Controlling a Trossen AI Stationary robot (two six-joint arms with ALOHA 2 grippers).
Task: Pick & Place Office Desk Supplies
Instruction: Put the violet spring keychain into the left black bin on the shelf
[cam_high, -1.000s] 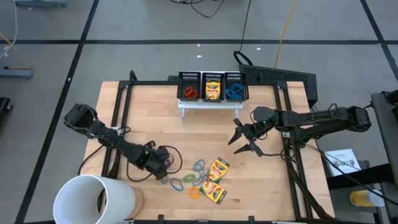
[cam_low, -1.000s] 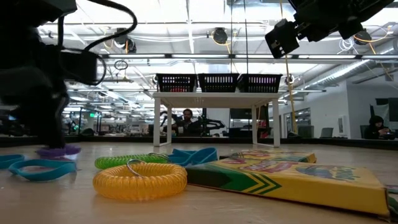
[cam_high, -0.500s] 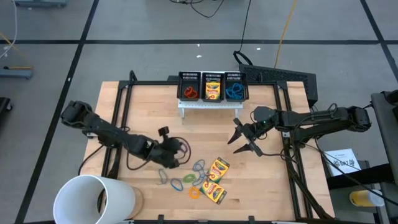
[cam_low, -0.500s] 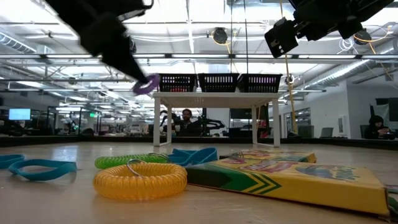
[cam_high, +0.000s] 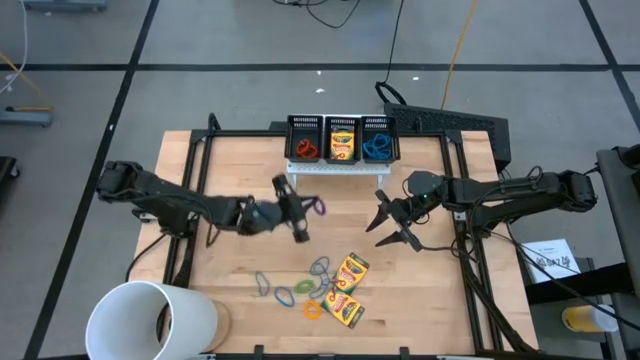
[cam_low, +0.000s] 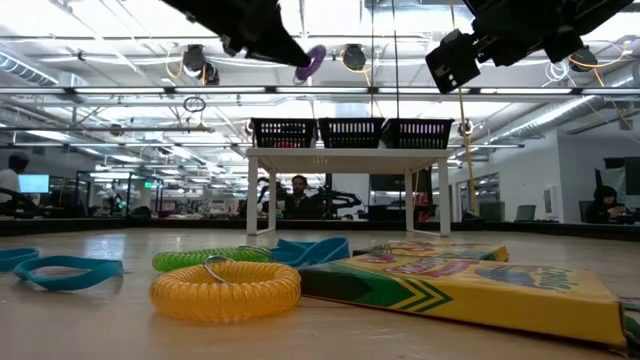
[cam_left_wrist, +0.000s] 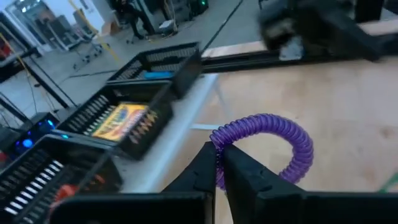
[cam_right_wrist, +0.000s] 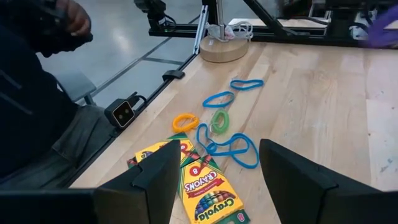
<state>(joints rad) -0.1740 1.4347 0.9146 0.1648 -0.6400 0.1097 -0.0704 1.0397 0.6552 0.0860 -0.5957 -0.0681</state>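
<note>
Wooden counter (cam_high: 240, 170) carries a white rack with three black bins (cam_high: 341, 139) at its back edge. Left tool (cam_high: 303, 210), clamped on a purple coil band (cam_left_wrist: 264, 134), hangs just in front of the rack, nearest its left bin; the band's loop points toward the right tool. Right tool (cam_high: 392, 222), fingers spread and empty, waits beside the rack's right end.

this was a robotics lab in a large open industrial hall — exposed ceiling ducts (cam_low: 200, 62) and strip lights overhead, a grey taped floor (cam_high: 230, 40), trailing cables (cam_high: 455, 45), monitors (cam_low: 32, 184) and a person (cam_low: 300, 190) seated at distant workstations — around a framed wooden table (cam_high: 330, 215).
</note>
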